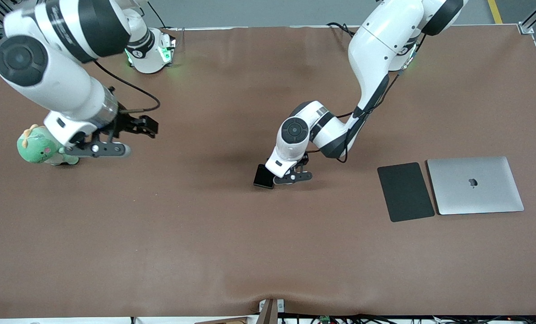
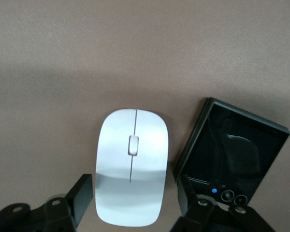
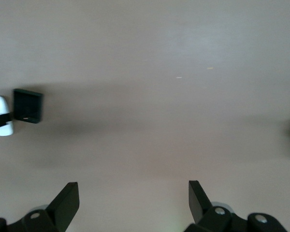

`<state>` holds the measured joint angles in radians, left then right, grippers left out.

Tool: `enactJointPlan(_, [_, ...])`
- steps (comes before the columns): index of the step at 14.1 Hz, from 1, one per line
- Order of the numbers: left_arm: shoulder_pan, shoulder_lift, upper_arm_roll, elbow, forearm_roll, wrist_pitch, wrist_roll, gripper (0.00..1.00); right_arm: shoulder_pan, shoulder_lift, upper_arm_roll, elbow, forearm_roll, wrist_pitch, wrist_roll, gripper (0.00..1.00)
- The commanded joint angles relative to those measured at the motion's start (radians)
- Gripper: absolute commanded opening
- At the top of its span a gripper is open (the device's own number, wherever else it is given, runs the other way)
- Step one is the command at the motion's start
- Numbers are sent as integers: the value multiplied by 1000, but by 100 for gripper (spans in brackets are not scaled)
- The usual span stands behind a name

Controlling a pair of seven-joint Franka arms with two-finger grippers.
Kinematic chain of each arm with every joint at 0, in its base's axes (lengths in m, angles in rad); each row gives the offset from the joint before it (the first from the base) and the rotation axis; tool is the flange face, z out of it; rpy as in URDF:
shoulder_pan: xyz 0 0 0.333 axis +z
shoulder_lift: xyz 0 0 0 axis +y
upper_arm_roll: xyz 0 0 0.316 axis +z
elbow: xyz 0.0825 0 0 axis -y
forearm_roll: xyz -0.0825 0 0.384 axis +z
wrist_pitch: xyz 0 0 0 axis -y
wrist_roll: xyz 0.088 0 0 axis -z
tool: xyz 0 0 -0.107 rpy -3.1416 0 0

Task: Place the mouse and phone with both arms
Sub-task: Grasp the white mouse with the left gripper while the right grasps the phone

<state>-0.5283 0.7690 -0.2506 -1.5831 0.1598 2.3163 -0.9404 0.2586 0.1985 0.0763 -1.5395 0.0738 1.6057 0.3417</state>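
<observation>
The white mouse lies on the brown table near its middle, with the black phone close beside it. My left gripper is low over the mouse, open, with one finger on each side and a small gap on both sides. In the front view the left gripper hides the mouse and the phone shows beside it toward the right arm's end. My right gripper is open and empty above the table toward the right arm's end. Its wrist view shows the right gripper over bare table, with the phone and mouse far off.
A matte black mat and a closed silver laptop lie side by side toward the left arm's end. A green plush toy stands beside the right gripper at the right arm's end of the table.
</observation>
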Motion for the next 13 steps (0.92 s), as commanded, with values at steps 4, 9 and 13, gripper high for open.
enactJointPlan(4, [-12, 21, 10, 22, 49, 5, -14, 80, 119, 154, -10, 21, 60, 175, 49, 100])
enactJointPlan(9, [-13, 32, 11, 22, 50, 5, -9, 80, 188, 254, -10, 25, 60, 324, 105, 100])
enactJointPlan(13, [-13, 36, 11, 22, 52, 5, -8, 73, 185, 303, -12, 25, 57, 378, 106, 100])
